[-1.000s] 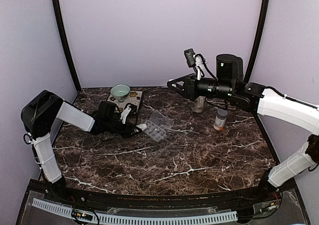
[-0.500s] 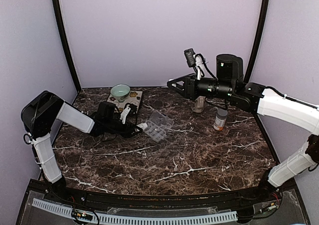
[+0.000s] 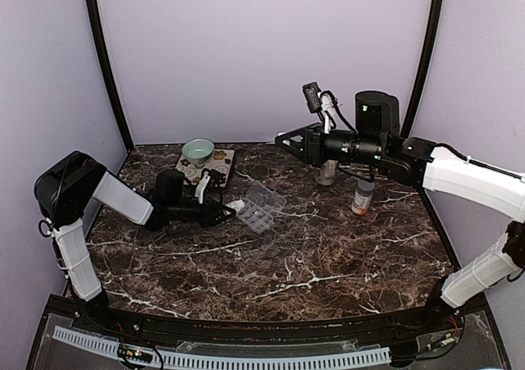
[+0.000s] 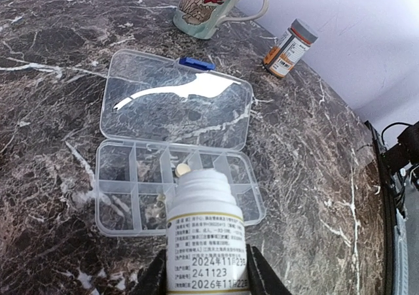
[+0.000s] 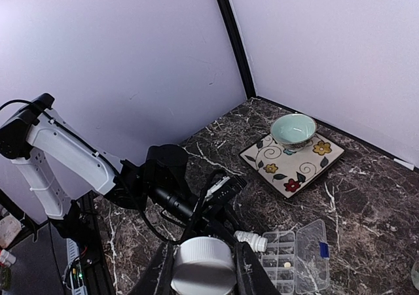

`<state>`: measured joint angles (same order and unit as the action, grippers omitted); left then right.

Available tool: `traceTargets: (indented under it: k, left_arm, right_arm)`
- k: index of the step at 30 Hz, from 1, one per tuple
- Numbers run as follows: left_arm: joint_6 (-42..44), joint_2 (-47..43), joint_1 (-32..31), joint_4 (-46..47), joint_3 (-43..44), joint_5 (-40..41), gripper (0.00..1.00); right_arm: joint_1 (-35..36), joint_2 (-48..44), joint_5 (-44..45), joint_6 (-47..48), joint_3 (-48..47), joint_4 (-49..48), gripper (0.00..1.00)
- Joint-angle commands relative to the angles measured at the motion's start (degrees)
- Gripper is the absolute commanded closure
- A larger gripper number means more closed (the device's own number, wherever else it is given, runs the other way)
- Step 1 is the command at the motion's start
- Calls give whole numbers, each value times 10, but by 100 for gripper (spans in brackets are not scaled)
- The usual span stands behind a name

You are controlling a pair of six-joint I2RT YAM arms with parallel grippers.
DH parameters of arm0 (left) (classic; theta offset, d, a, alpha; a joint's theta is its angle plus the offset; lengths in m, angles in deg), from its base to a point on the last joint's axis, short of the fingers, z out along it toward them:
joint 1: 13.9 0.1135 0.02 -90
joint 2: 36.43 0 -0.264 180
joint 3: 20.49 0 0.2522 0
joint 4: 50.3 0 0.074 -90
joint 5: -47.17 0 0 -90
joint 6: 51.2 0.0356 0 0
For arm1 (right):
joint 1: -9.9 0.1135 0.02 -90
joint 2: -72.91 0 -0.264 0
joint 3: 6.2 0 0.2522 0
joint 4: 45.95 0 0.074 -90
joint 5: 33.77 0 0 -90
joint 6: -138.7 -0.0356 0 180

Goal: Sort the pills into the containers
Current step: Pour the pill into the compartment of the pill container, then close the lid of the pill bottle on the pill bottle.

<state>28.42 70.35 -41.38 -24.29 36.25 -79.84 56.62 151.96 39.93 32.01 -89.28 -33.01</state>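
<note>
Organizer (image 4: 116, 172): clear plastic, gridded | bottle (image 4: 205, 241): white cylinder | cap (image 5: 203, 263): white, round

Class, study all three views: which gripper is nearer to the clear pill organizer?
Left. The left gripper holds a white bottle tipped over the pill organizer's open cells. The right gripper, gripping a white cap, hangs high in the air to the right of it, well apart.

The flat, clear plastic two-row pill organizer (image 4: 116, 177) lies with its hinged lid (image 4: 177, 102) open flat; a small round tan pill (image 4: 182, 170) sits in one far-row cell.
</note>
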Motion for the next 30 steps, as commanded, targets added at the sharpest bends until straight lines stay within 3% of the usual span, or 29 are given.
traceTargets:
  k: [1,30]
  left_arm:
    - [-53,-42,6,71,-13,-44,100]
    - [-252,-173,-14,205,37,-212,100]
  right_arm:
    - [-2,-14,-7,-9,1,-23,99]
    - [50,11,-2,-46,-29,-26,99]
